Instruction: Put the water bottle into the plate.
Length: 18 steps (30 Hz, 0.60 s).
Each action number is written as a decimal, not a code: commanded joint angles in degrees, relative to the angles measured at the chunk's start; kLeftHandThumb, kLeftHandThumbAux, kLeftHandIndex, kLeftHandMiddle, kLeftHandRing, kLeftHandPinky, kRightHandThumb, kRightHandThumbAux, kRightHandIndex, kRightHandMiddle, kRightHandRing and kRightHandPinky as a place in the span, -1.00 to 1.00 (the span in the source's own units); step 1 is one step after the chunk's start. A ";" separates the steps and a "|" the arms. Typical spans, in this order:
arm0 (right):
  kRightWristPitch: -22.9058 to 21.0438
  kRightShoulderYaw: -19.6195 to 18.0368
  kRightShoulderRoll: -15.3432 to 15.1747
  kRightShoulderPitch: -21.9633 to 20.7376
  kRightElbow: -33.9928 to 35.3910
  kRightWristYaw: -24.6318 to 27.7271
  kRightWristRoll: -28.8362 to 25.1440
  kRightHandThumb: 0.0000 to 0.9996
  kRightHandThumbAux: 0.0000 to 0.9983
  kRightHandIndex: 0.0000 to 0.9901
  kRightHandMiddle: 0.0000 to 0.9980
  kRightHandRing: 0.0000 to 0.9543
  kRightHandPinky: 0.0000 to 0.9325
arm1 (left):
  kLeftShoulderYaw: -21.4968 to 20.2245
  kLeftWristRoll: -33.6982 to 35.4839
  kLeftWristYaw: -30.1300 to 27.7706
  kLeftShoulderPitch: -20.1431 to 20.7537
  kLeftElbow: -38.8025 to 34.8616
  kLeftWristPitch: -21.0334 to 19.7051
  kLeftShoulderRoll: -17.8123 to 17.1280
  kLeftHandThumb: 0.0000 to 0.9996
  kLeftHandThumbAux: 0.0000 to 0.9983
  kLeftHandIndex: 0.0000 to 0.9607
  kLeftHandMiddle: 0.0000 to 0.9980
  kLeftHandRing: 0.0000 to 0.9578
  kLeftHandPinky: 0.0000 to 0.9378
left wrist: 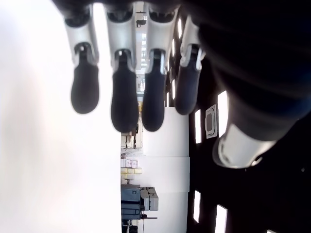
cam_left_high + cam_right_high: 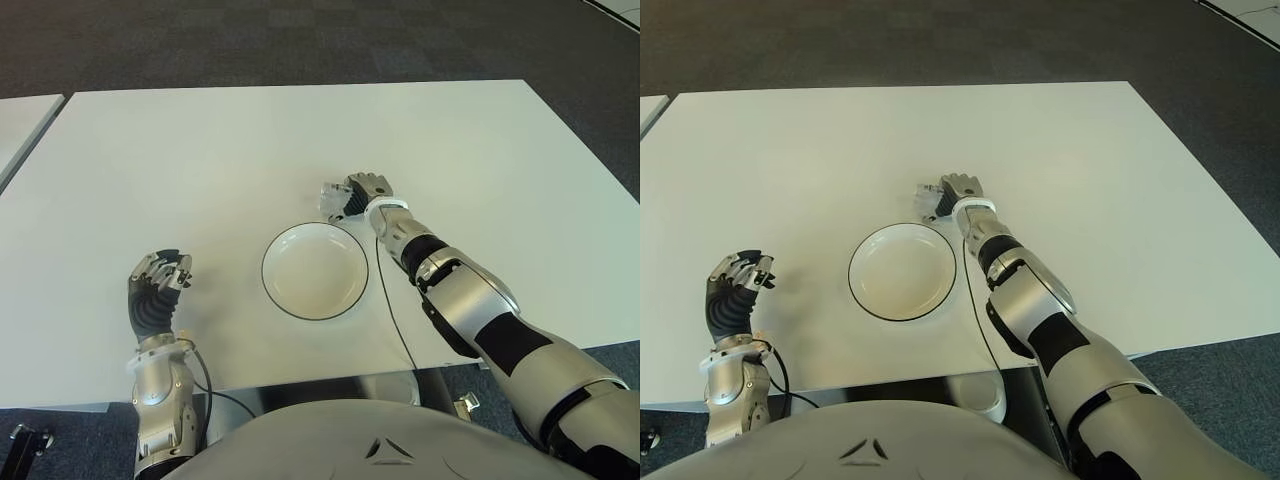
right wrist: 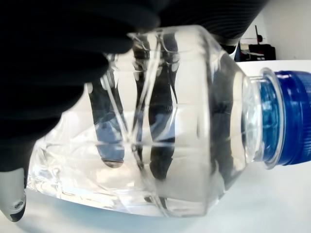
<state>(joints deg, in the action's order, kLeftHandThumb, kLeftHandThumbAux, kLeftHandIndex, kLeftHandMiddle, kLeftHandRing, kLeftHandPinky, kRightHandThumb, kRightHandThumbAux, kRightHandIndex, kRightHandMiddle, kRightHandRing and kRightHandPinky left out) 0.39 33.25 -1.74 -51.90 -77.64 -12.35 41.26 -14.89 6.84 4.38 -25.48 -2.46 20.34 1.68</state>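
Observation:
A small clear water bottle (image 2: pixel 331 198) with a blue cap (image 3: pixel 294 119) lies on its side on the white table (image 2: pixel 200 150), just beyond the far rim of the plate. My right hand (image 2: pixel 364 193) is wrapped around it, fingers curled over its body (image 3: pixel 146 121) as the right wrist view shows. The plate (image 2: pixel 315 271), white with a dark rim, sits at the table's middle front with nothing in it. My left hand (image 2: pixel 158 285) shows at the front left of the plate, fingers loosely curled and holding nothing.
A thin black cable (image 2: pixel 392 310) runs along the right arm over the table's front edge. Dark carpet (image 2: pixel 300 40) lies beyond the far edge. Another table's corner (image 2: pixel 20 120) shows at the far left.

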 commanded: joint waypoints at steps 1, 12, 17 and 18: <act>-0.96 -1.93 1.45 4.01 -2.03 5.07 -2.14 0.67 0.37 -0.17 0.09 0.60 0.71 | -0.07 -0.26 0.14 0.42 -0.23 -1.09 -0.03 0.67 0.35 -0.14 -0.02 0.30 0.34; -1.28 -6.91 2.01 3.70 -1.87 4.75 -5.40 0.68 0.37 -0.17 0.12 0.76 0.82 | 0.10 -0.49 0.20 1.02 -0.08 -1.22 0.09 0.67 0.36 -0.15 -0.01 0.31 0.36; -1.58 -9.22 2.84 1.69 -1.42 3.95 -7.11 0.63 0.39 -0.16 0.25 0.79 0.84 | 0.11 0.33 -0.41 1.54 0.36 -0.96 0.07 0.67 0.36 -0.15 0.00 0.31 0.36; -1.60 -9.42 2.94 1.17 -1.30 3.84 -7.25 0.55 0.41 -0.14 0.44 0.81 0.85 | 0.10 0.44 -0.54 1.67 0.50 -0.83 0.04 0.67 0.36 -0.16 0.00 0.32 0.36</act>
<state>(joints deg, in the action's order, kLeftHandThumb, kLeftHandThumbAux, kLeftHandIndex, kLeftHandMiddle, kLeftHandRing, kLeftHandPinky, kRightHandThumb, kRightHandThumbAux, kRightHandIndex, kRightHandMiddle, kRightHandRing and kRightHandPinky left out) -0.10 24.75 -0.67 -52.31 -77.59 -11.30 35.49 -14.88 6.84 4.38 -24.36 -2.59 19.88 1.69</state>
